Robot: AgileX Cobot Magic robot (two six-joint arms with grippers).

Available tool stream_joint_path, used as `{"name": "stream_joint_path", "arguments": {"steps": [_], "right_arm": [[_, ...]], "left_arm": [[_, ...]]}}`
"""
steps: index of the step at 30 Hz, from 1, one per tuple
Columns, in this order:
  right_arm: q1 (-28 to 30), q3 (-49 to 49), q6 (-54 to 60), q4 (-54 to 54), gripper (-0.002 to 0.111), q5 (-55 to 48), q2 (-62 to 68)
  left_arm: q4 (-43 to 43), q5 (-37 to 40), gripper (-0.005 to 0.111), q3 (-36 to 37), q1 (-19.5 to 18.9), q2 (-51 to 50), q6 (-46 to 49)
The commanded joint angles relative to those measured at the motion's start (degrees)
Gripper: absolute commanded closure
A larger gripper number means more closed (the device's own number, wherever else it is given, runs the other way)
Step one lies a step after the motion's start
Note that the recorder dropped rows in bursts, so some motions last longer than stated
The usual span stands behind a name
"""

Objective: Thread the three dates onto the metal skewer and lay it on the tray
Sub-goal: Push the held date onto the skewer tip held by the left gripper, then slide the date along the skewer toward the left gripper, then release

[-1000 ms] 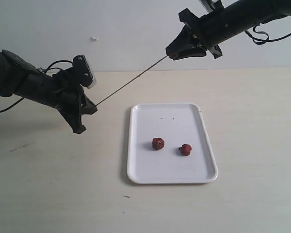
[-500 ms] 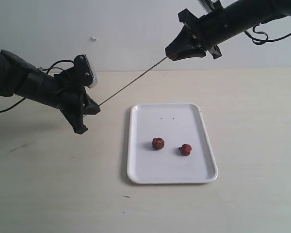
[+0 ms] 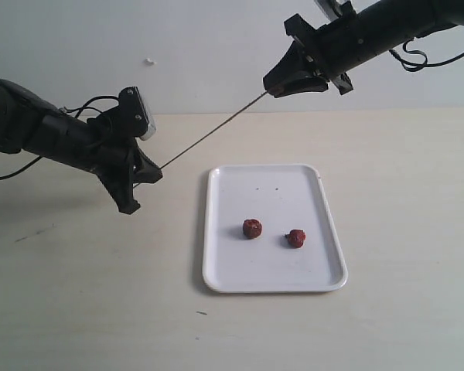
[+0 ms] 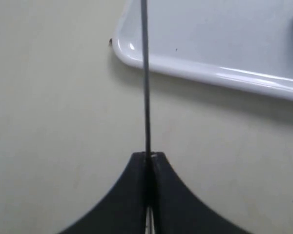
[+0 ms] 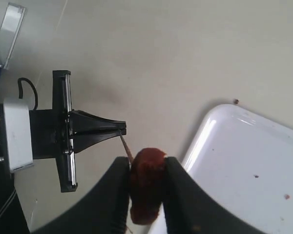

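The left pincer [image 3: 155,171] is shut tight on the low end of the metal skewer [image 3: 213,131], just above the bench [image 3: 100,294]. Close to us, the white tray [image 3: 271,193] lies flat with two dates [image 3: 252,228] in it, near each other but not touching. Farther back and higher, the right pincer [image 3: 272,86] squeezes the third date [image 5: 146,185], and the skewer's top end touches it.

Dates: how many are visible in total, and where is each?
3. One date and another lie apart on the tray; the third date is in the right gripper, at the skewer's end.
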State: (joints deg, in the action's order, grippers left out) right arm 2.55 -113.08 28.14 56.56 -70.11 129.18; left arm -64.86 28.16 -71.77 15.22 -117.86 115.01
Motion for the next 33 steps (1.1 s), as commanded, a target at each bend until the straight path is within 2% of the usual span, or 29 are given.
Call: {"name": "stream_joint_path", "arguments": {"steps": [1, 10, 17, 23, 27, 29, 30, 33], "right_arm": [[-1.6, -0.5, 0.1, 0.2, 0.084, 0.1, -0.3], [-6.2, -0.5, 0.2, -1.6, 0.084, 0.1, -0.3], [-9.2, -0.5, 0.2, -3.1, 0.084, 0.1, -0.3], [-9.2, -0.5, -0.2, -3.1, 0.083, 0.1, -0.3], [-9.2, -0.5, -0.2, -3.1, 0.059, 1.5, -0.3], [-9.1, -0.5, -0.2, -3.2, 0.042, 3.3, -0.4], [-8.9, -0.5, -0.2, -3.7, 0.039, 5.2, -0.6], [-7.8, -0.5, -0.2, -4.5, 0.039, 8.2, -1.8]], "left_arm": [[-2.1, 1.1, 0.107, -0.5, 0.2, 0.3, 0.7], [-5.5, 1.1, 0.107, -0.5, 0.2, 0.3, 1.7], [-8.5, 4.9, 0.107, -1.0, 0.2, 0.3, 3.8], [-10.3, 4.9, 0.107, -1.0, 0.2, 0.3, 3.9], [-11.9, 4.3, 0.107, -1.0, 0.2, 0.3, 3.9], [-12.0, 3.5, 0.107, -1.0, 0.2, 0.3, 3.6], [-12.0, 3.0, 0.107, -1.0, 0.2, 0.3, 3.6], [-11.9, 2.7, 0.107, -1.0, 0.1, 0.3, 3.6]]}}
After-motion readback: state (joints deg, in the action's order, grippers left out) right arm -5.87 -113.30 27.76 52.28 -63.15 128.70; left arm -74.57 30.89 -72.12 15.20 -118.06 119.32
